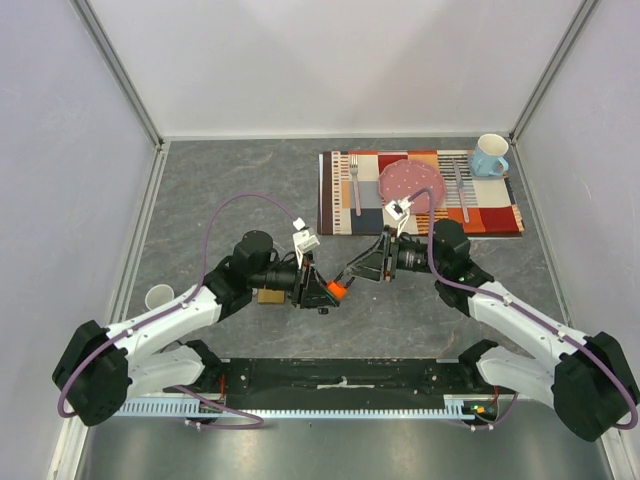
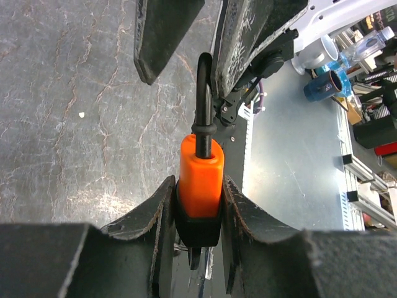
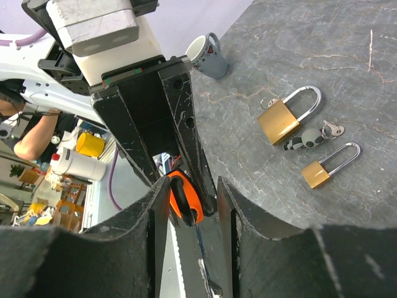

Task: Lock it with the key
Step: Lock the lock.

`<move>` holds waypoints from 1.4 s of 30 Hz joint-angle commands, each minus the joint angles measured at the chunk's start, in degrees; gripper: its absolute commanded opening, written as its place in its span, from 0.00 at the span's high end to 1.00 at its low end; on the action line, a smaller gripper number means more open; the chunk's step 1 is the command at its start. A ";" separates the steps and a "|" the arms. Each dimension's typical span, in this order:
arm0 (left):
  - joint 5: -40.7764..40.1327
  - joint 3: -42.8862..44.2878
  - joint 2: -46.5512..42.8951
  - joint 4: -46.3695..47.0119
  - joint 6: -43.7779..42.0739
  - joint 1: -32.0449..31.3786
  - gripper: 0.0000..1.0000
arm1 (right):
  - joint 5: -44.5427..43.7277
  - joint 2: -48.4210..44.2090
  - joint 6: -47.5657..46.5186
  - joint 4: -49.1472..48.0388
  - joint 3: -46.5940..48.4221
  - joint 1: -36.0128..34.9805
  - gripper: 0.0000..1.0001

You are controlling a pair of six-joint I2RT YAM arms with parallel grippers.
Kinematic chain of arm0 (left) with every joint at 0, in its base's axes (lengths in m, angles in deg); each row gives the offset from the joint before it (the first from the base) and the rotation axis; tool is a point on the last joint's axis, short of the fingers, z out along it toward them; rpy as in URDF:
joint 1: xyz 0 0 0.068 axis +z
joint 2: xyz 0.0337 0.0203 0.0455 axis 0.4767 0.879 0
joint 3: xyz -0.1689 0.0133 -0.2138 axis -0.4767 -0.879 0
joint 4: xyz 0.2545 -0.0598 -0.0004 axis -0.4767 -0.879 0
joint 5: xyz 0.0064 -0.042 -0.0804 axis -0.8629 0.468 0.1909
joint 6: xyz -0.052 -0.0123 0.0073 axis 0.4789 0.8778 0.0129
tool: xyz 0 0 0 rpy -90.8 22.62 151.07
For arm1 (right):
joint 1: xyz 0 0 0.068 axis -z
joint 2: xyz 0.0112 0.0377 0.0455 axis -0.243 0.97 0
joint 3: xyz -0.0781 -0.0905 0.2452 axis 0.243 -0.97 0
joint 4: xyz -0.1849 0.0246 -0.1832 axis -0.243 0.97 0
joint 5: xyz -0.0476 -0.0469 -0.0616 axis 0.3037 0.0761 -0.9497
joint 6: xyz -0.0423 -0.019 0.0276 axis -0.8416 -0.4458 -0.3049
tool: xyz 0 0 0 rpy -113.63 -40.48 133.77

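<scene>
My left gripper (image 1: pixel 325 292) (image 2: pixel 200 186) is shut on the body of an orange padlock (image 1: pixel 337 290) (image 2: pixel 201 171), held above the table. Its dark shackle (image 2: pixel 203 93) points toward the right arm. My right gripper (image 1: pixel 352 272) (image 3: pixel 192 183) stands open around the shackle end of the padlock (image 3: pixel 185 197): one finger is close against it, the other stands apart with a gap. A small key (image 3: pixel 333 129) on a panda charm (image 3: pixel 304 139) lies on the table. A dark stub shows under the orange lock body; what it is I cannot tell.
Two brass padlocks (image 3: pixel 284 118) (image 3: pixel 322 167) lie on the table by the key. A patterned placemat (image 1: pixel 490 215) with a pink plate (image 1: pixel 410 182), a fork and a knife lies at the back right, a blue mug (image 1: pixel 489 155) at its corner. A grey mug (image 1: pixel 158 296) stands left.
</scene>
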 commanded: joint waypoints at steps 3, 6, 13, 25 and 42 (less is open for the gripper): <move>3.09 2.66 -0.61 6.06 2.92 0.30 0.98 | 2.17 -0.72 -2.52 -2.70 0.11 -1.29 0.60; 3.52 2.58 -0.69 6.94 3.53 0.38 0.98 | 2.08 -0.98 -2.78 -2.79 0.02 -1.73 0.62; 5.28 2.31 0.01 8.96 5.20 0.38 0.98 | 1.38 -1.69 -3.22 -3.58 -0.68 -2.52 0.90; 11.17 1.70 0.36 15.29 8.72 0.38 0.98 | 0.85 -1.78 -4.37 -6.66 -3.14 -2.96 1.00; 12.93 0.73 0.89 23.73 13.11 0.30 0.98 | 1.03 -0.20 -3.31 -10.79 -3.67 -6.04 1.00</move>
